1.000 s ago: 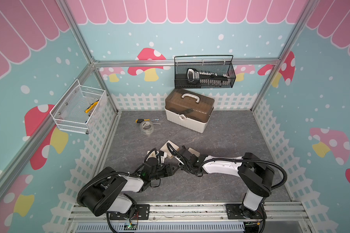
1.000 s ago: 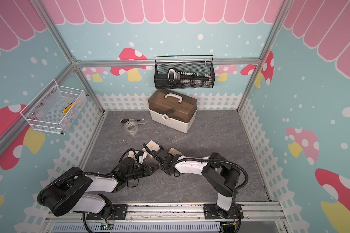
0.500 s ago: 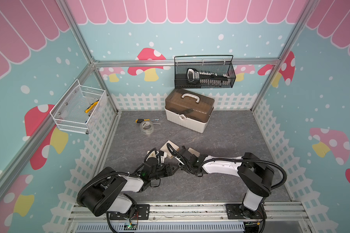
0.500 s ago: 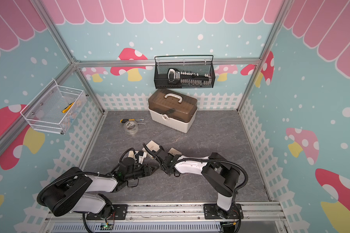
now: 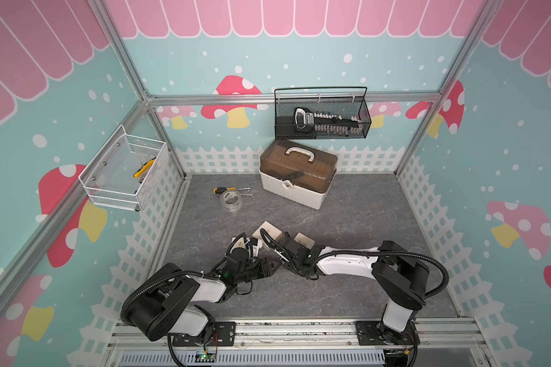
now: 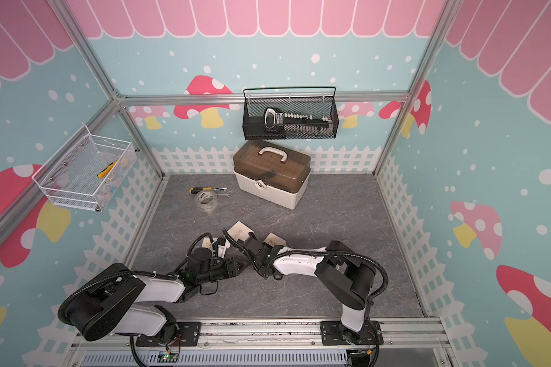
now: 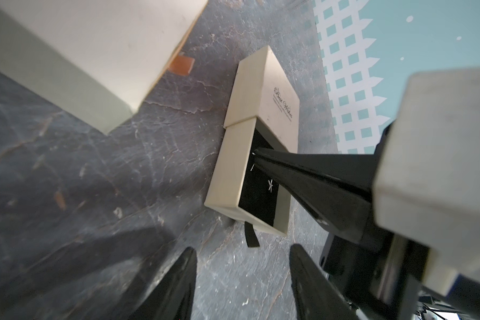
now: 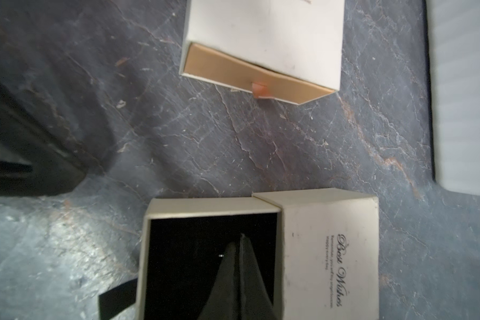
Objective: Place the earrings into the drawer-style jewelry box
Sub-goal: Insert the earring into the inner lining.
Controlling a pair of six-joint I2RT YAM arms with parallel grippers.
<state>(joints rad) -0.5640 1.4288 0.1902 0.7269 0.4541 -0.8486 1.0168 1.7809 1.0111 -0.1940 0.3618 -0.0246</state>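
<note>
Left arm lies low on the grey table. Left gripper: jaws spread, nothing between them, tips just short of the black pull tab of the jewelry box. Box is cream, lettered "Best Wishes", with its black-lined drawer drawn out. The earrings are within the drawer: one, star-shaped, lies on the lining; the other shows as a thin pin at the tip of the right gripper. Right gripper reaches into the drawer, jaws pressed together; whether it pinches that pin cannot be told. A second cream box with an orange tab stands apart.
</note>
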